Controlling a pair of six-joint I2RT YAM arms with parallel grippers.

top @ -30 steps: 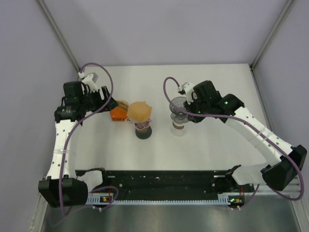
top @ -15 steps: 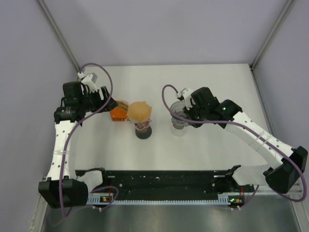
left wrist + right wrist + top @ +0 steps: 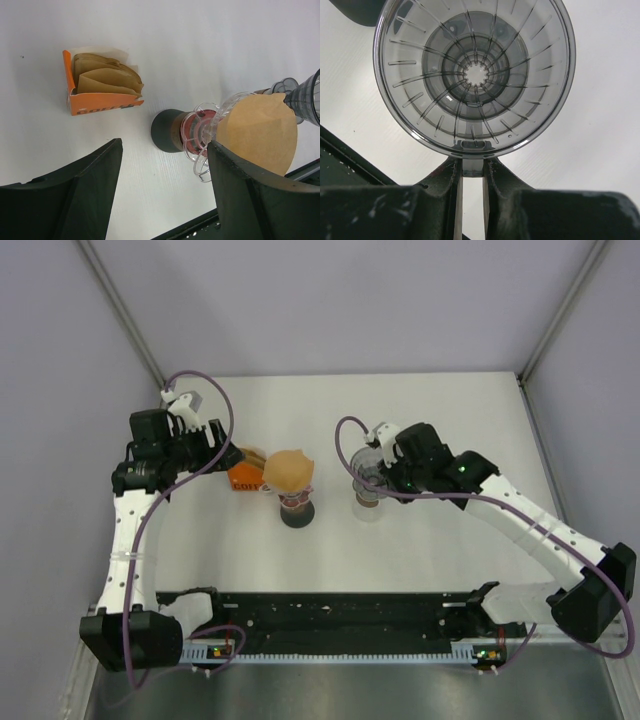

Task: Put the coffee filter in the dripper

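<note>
Left gripper hovering above table, jaws standing wide, gripping nothing. Coffee filter sitting on top of clear dripper with dark base. In left wrist view, base showing between jaws and filter lying beside one finger, outside gap. Orange filter box lying well apart from jaws. Right gripper clamping narrow on rim tab of smoked dripper.

Top camera looks down on the whole tabletop; left wrist sees the filter-topped dripper obliquely, right wrist peers closely into the clear dripper; both appear overhead
</note>
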